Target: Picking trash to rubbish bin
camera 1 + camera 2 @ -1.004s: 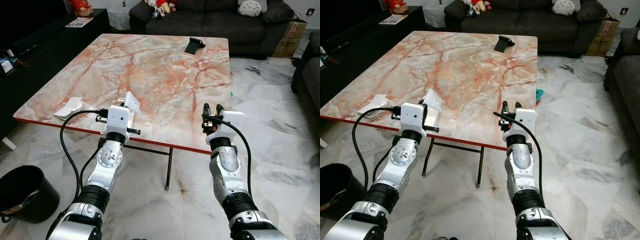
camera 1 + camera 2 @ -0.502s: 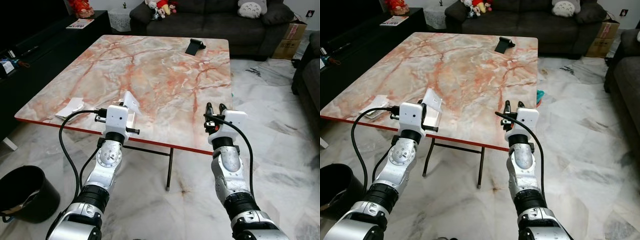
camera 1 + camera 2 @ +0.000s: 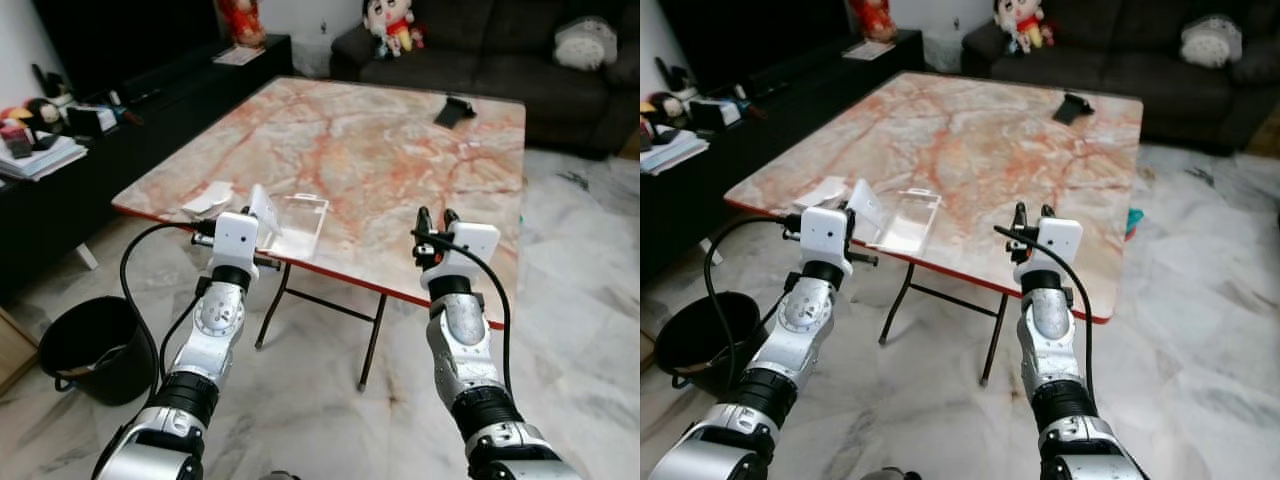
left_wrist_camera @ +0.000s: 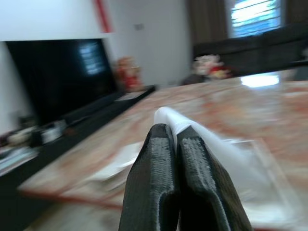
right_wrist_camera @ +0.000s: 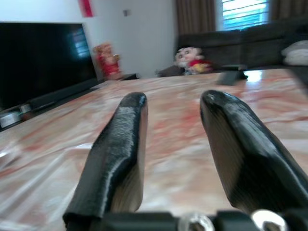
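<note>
Left end effector (image 4: 175, 137) at the near edge of the marble bench (image 3: 380, 150), fingers pressed together on a white piece of trash held up beside a clear plastic tray (image 3: 290, 222) lying flat at that edge, with crumpled white paper (image 3: 208, 198) just beside it toward the left corner. Right end effector (image 3: 433, 220) raised over the near right edge, fingers spread and holding nothing. Black rubbish bin (image 3: 92, 345) on the marble floor low to the left, well apart from the bench; dark phone stand (image 3: 460, 108) at the far side, dark sofa (image 3: 520, 50) with plush toys beyond.
</note>
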Tool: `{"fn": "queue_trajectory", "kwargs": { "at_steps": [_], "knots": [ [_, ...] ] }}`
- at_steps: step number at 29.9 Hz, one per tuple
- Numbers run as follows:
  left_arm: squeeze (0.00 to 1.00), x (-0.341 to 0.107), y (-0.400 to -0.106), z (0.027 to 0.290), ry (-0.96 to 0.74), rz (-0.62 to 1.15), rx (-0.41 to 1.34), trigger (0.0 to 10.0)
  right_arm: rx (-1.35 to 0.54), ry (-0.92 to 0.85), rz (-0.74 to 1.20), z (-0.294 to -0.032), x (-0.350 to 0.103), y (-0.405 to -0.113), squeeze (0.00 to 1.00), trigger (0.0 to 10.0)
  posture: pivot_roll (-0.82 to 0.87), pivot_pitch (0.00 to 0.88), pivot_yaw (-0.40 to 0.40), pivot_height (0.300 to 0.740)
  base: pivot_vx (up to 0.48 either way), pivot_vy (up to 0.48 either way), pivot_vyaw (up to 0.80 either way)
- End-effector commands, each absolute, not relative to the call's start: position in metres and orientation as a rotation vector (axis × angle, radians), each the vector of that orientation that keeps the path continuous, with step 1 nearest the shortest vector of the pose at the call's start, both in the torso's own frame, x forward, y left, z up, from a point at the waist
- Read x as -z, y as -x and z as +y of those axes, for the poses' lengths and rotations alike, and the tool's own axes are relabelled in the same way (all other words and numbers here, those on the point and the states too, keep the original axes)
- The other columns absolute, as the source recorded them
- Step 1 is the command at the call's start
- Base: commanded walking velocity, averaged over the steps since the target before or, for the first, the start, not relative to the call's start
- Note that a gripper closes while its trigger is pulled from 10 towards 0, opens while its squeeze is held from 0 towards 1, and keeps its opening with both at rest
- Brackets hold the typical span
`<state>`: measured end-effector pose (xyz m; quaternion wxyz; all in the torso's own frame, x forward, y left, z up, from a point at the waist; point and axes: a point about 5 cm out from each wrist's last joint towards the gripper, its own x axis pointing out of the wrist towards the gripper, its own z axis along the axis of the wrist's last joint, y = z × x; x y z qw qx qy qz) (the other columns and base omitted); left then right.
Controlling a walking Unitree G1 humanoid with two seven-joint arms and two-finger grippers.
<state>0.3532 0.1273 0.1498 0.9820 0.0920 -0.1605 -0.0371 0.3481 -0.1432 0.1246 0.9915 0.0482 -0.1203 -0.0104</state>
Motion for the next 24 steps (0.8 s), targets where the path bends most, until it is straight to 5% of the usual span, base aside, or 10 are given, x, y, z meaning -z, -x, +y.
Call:
{"fn": "queue_trajectory", "kwargs": {
  "at_steps": [1,24],
  "knots": [
    [0.0,-0.147,-0.352,0.13,-0.193,-0.314,0.075,10.0,0.003,-0.086,-0.229,-0.138,-0.123,-0.348,0.0,10.0,0.16,0.0,0.072,0.74,0.0,0.0,0.8],
    [0.0,-0.141,-0.35,0.14,-0.2,-0.291,0.05,10.0,-0.041,-0.082,-0.207,-0.133,-0.118,-0.347,0.0,10.0,0.17,0.0,0.061,0.74,0.0,0.0,0.8]
  ]
}}
